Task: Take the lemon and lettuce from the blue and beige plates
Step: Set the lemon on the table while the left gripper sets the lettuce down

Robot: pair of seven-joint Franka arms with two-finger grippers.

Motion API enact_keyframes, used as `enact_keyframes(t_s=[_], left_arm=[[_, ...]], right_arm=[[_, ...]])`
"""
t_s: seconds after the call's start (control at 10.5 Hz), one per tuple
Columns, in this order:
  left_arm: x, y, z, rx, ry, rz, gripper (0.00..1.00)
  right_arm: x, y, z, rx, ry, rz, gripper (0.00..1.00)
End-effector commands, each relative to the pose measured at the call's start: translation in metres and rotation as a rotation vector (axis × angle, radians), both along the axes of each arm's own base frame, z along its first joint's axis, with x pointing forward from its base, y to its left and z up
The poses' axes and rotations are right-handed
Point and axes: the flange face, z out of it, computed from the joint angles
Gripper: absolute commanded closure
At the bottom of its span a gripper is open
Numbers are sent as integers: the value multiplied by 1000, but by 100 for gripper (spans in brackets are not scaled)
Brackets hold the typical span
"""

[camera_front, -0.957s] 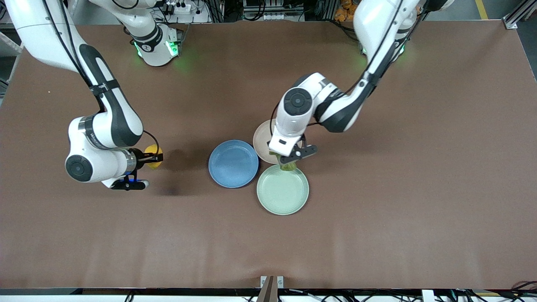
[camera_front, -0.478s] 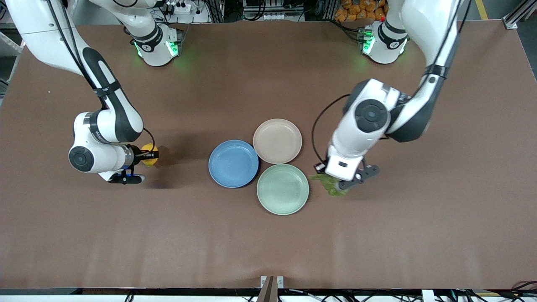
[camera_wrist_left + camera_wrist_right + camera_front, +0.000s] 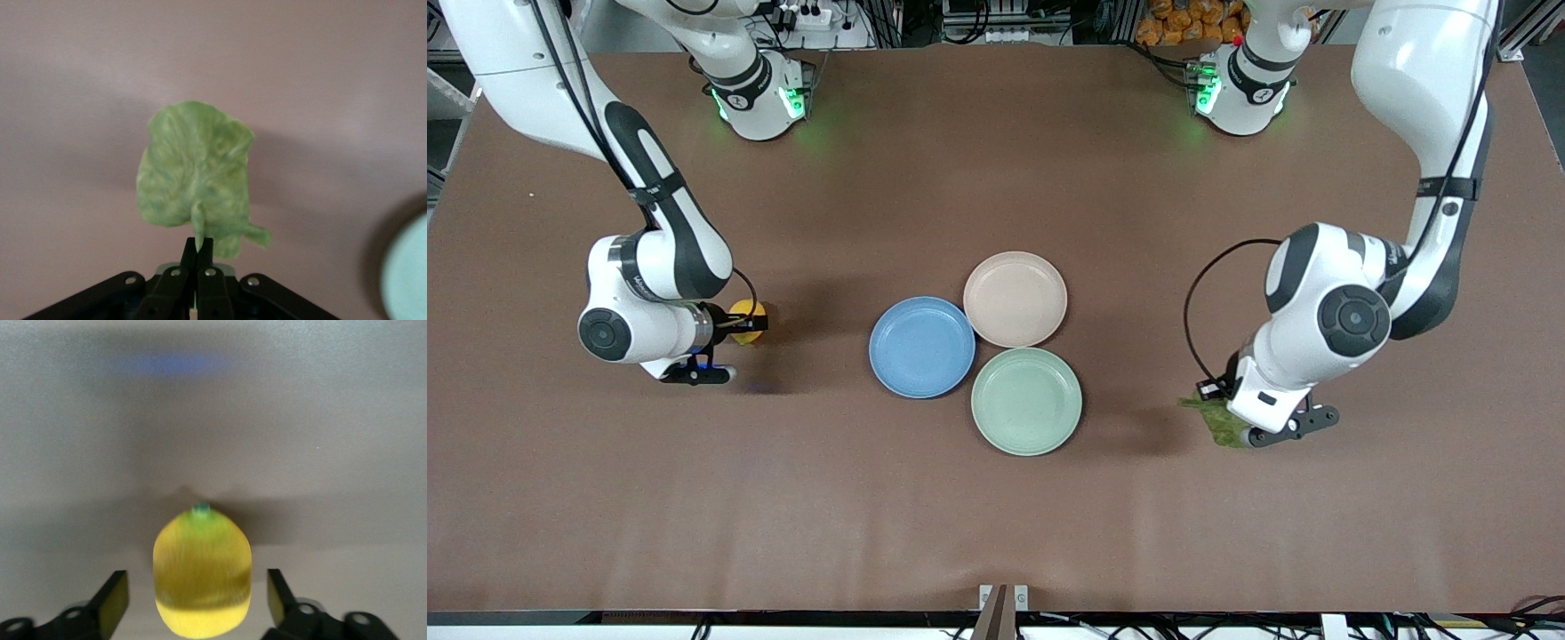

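The lemon point(image 3: 743, 314) lies on the brown table toward the right arm's end, away from the plates. My right gripper point(image 3: 751, 322) is open around it; in the right wrist view the lemon point(image 3: 202, 573) sits between the fingers point(image 3: 115, 595) with a gap on each side. My left gripper point(image 3: 1238, 427) is shut on the stem of the lettuce point(image 3: 1211, 418), well above the table toward the left arm's end; the leaf point(image 3: 193, 173) hangs from the closed gripper point(image 3: 198, 245). The blue plate point(image 3: 922, 347) and the beige plate point(image 3: 1015, 299) are empty at mid-table.
A mint-green plate point(image 3: 1026, 401) touches the two other plates, nearest the front camera; its rim shows in the left wrist view point(image 3: 408, 273). Bare brown table surrounds the plates.
My left arm carried the lettuce from over the beige and mint plates out to the table toward its own end. My right gripper came down slightly and opened wider around the lemon.
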Motion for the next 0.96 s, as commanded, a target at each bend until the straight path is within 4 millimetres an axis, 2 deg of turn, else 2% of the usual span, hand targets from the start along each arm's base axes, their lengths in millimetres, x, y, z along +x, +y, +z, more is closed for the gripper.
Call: enact_keyframes(t_s=[0.0, 0.19, 0.29, 0.38, 0.48, 0.57, 0.67, 0.86], left_arm=[[-1, 8, -43, 47, 51, -36, 100], [2, 13, -63, 47, 65, -34, 100], [2, 14, -70, 47, 73, -37, 100], [3, 16, -71, 46, 74, -57, 63], [8, 37, -68, 43, 74, -91, 14], [14, 65, -62, 32, 70, -100, 0], [16, 65, -44, 29, 44, -119, 0], [19, 64, 10, 43, -32, -120, 0]], right_arm=[[14, -12, 51, -19, -11, -13, 0], [37, -15, 115, -17, 18, -10, 0], [38, -16, 153, -22, -14, -8, 0], [37, -15, 194, -29, -78, -9, 0], [33, -14, 227, -35, -133, -8, 0], [26, -10, 264, -42, -192, -6, 0], [16, -4, 295, -51, -230, -6, 0], [17, -2, 351, -50, -318, -6, 0]])
